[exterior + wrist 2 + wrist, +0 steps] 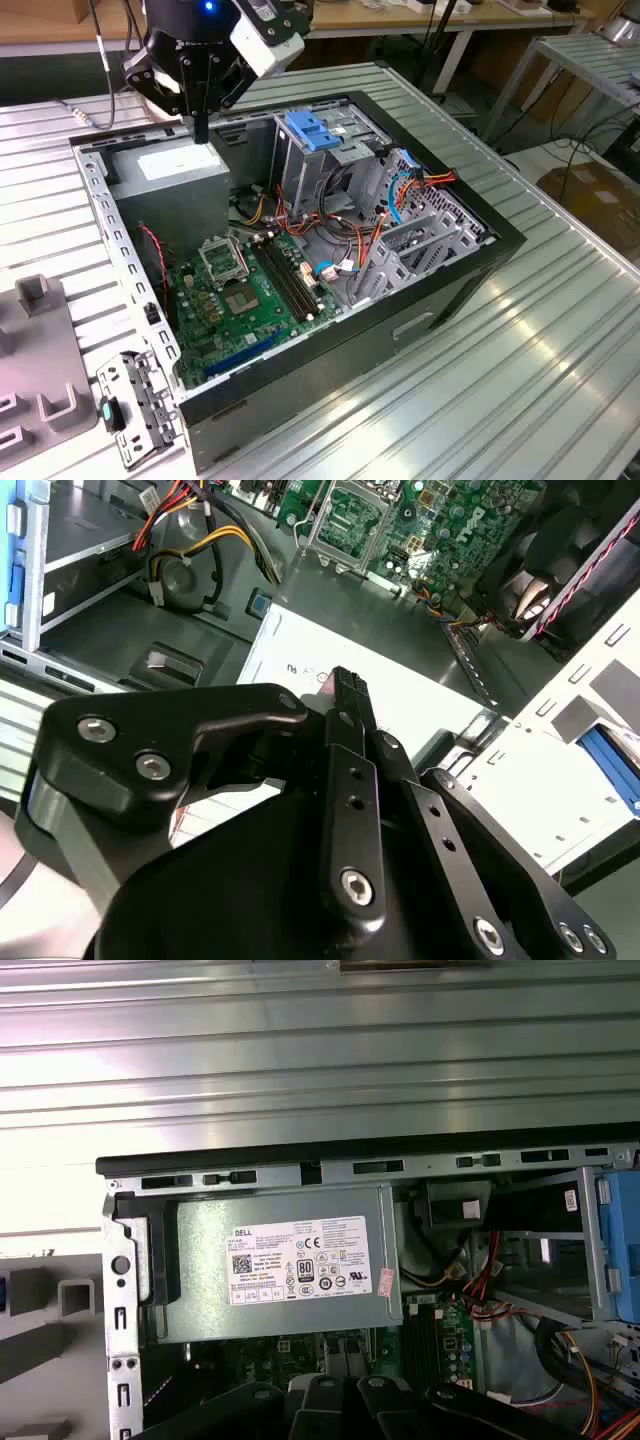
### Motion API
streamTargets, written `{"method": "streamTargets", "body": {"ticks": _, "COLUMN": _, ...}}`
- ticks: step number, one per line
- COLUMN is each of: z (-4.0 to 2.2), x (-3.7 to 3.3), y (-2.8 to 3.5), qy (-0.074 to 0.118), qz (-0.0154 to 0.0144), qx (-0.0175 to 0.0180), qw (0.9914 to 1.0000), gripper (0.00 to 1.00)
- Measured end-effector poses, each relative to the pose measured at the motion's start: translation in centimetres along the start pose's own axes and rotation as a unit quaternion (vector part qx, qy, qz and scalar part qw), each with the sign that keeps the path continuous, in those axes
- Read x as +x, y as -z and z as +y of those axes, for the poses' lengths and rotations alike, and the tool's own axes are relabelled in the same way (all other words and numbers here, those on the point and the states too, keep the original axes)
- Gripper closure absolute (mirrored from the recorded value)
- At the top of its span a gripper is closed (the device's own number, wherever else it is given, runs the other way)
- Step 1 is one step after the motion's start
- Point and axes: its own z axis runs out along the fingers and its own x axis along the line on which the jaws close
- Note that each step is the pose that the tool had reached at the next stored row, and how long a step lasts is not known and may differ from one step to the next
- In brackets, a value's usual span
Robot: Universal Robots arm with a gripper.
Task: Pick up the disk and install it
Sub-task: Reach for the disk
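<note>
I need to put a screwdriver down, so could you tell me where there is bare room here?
The ribbed table is bare on the exterior view's right of the computer case. That view's left holds a grey fixture and a metal bracket. Inside, cables crowd between the blue bracket and the motherboard, and the gripper hangs over the power supply.

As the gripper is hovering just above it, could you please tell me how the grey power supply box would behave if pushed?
The grey power supply box looks like rigid sheet metal, so probably stiff. It sits tucked into a corner of the computer case, so it likely won't slide or tip. Its white sticker looks smooth, perhaps slippery.
</note>
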Motion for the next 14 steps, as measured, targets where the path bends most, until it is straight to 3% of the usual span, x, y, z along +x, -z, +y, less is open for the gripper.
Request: {"method": "streamTargets", "body": {"ticks": 14, "z": -0.08, "x": 1.05, "y": 0.03, "qy": 0.000, "qz": 0.0000, "qx": 0.0000, "qw": 1.00000, "gripper": 0.89}}
